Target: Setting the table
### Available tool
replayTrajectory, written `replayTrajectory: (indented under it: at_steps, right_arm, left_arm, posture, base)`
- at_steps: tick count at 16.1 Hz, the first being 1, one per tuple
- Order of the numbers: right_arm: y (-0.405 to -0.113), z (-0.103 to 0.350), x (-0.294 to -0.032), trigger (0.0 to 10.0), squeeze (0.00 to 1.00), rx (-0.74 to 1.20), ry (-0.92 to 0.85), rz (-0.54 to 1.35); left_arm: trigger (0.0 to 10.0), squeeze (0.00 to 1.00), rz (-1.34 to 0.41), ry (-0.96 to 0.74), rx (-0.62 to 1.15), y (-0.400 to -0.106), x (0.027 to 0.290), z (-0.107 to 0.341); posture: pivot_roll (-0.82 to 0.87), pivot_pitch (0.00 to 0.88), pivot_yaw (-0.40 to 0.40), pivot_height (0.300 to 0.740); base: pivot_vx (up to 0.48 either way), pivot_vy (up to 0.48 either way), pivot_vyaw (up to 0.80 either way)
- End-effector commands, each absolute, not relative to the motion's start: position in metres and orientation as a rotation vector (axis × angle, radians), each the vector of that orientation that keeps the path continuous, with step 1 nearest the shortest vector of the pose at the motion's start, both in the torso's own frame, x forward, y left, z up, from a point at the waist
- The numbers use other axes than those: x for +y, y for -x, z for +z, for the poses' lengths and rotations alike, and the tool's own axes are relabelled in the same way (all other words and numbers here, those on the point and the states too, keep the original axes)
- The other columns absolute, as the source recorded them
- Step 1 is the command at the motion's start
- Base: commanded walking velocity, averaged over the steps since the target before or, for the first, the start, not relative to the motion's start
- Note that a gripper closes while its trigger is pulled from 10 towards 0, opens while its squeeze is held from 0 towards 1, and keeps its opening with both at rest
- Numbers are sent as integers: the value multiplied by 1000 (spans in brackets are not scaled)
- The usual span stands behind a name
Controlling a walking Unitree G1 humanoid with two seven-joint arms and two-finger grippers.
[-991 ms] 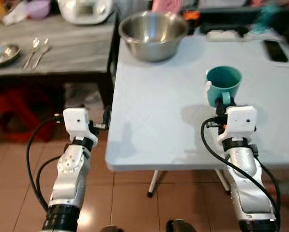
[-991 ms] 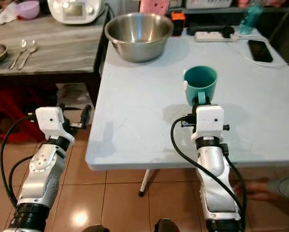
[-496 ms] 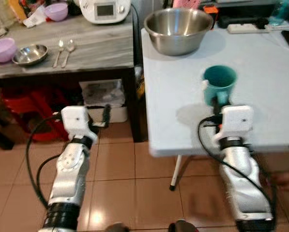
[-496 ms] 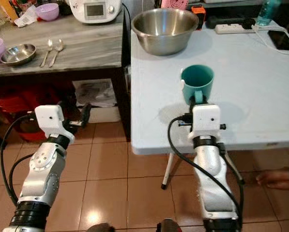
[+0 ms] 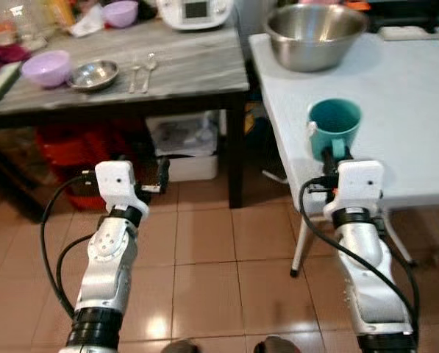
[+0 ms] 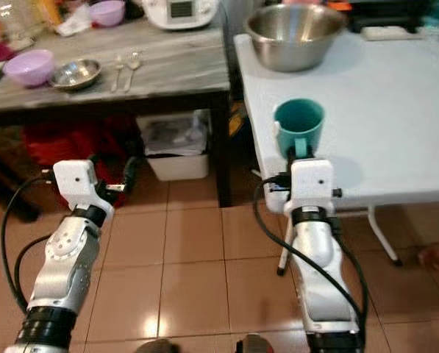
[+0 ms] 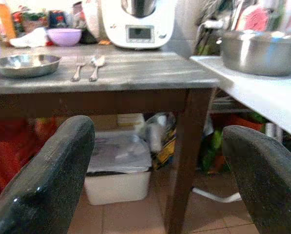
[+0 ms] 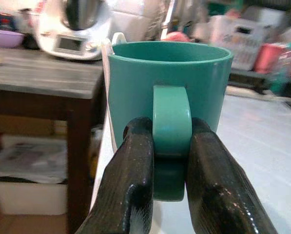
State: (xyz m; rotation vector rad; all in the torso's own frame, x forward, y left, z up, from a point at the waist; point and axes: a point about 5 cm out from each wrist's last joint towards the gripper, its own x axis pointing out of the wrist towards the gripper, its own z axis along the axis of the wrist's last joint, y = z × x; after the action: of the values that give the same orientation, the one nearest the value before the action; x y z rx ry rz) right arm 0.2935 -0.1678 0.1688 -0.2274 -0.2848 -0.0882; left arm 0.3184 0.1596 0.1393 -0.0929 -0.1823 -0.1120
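A tiled terracotta floor (image 5: 204, 250) runs under a white folding desk (image 5: 395, 110) and a grey wood-grain desk (image 5: 131, 81) beside it. The right gripper (image 8: 167, 146) clenches the handle of a teal ceramic mug (image 5: 334, 129), held over the white desk's near edge. A large steel mixing bowl (image 5: 315, 33) sits farther back. The left gripper (image 7: 155, 165) hangs released above the floor, fingers apart, facing the grey desk's spoons (image 7: 89, 66).

Two silver jointed arms carry white boxy wrist housings, looping black cables and glossy black-fingered tools.
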Motion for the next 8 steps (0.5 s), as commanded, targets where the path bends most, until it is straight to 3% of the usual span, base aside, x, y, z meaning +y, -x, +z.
replayTrajectory:
  at_steps: [1, 8]
  right_arm:
    - [-293, 175, -161, 10000, 0, -320, 215, -75]
    - [-294, 175, -159, 10000, 0, -321, 214, -71]
  left_arm:
    - [10000, 0, -89, 76, -170, -316, 169, 137]
    - [10000, 0, -93, 71, -161, -316, 166, 133]
  posture:
    - [-139, 149, 69, 740]
    - [-140, 149, 68, 740]
  base:
    - [0, 480, 0]
    - [0, 480, 0]
